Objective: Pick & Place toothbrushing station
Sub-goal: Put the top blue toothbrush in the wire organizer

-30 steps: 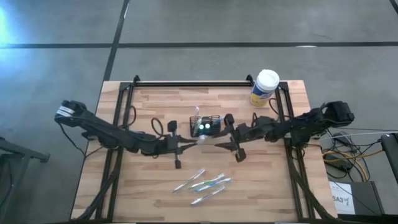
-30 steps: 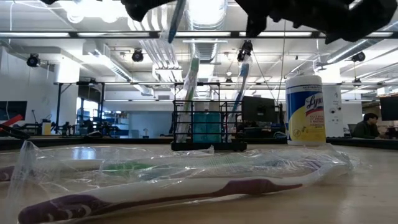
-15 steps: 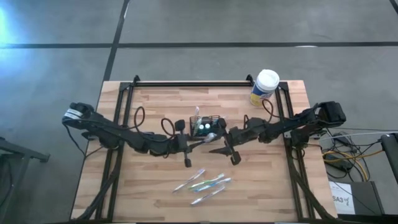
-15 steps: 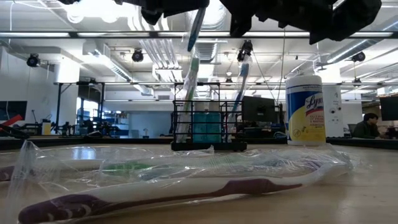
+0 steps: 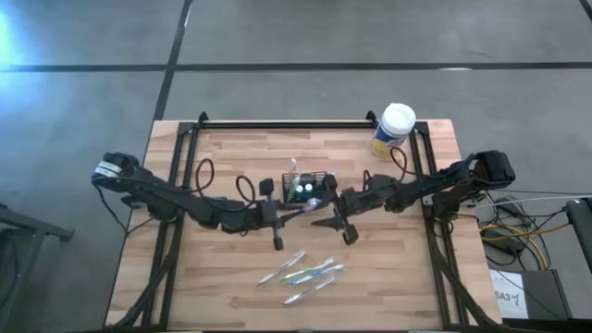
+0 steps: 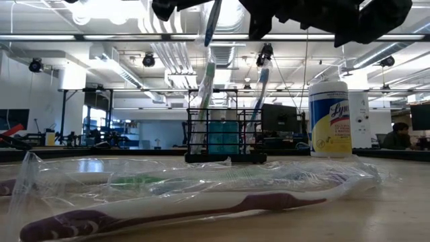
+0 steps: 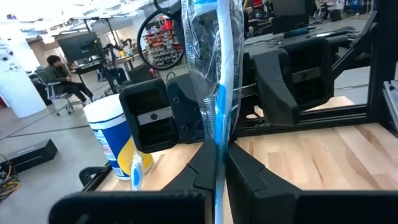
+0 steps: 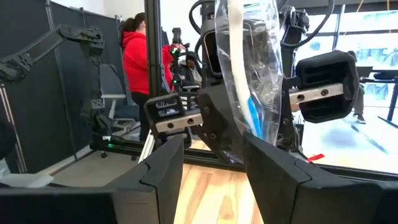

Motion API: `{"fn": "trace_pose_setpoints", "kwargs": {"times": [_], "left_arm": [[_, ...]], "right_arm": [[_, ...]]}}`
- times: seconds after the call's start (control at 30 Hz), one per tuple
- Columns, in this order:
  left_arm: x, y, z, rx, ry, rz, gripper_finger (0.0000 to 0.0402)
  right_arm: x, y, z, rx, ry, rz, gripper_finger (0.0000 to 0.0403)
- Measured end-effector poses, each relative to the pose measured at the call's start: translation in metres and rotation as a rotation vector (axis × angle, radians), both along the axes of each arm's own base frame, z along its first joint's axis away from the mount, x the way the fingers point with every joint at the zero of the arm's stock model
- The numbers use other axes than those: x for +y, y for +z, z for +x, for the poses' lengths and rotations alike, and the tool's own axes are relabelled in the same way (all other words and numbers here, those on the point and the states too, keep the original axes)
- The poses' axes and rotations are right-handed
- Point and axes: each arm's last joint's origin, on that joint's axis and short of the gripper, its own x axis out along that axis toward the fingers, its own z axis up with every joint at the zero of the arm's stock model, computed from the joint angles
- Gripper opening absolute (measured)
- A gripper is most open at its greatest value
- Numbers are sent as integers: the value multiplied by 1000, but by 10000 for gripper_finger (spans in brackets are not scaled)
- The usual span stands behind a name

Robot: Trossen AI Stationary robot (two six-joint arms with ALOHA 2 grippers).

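Fingers of left gripper (image 7: 214, 168) clamp wrapped toothbrush (image 7: 217, 81); right gripper (image 8: 214, 162) fingers spread, facing it above caddy (image 5: 308, 188).

"Lys" in blue letters on the white-lidded canister's (image 6: 330, 119) yellow label

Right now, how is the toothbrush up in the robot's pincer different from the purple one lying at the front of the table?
The held toothbrush is blue and stands upright, while the purple toothbrush lies flat. The held one is pinched in the shut left pincer, off the wood, above the black caddy; the purple one rests on the table with no pincer on it. Both are in clear plastic wrappers.
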Motion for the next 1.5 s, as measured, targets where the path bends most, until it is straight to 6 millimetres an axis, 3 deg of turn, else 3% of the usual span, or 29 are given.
{"fn": "trace_pose_setpoints", "kwargs": {"times": [0.3,0.8,1.03,1.37,1.5], "left_arm": [[-11,0,-2,-14,-53,-14,15],[-10,-15,11,-4,-38,-35,15],[-9,-14,11,-7,-36,-35,15],[-8,-16,11,-1,-33,-51,15],[-8,-17,11,6,-35,-60,41]], "right_arm": [[0,-1,0,3,-4,-13,164],[0,6,3,-17,-6,-22,147],[0,3,3,0,-7,-33,116],[1,3,3,-12,-6,-64,24],[0,3,3,-6,-10,-68,18]]}}
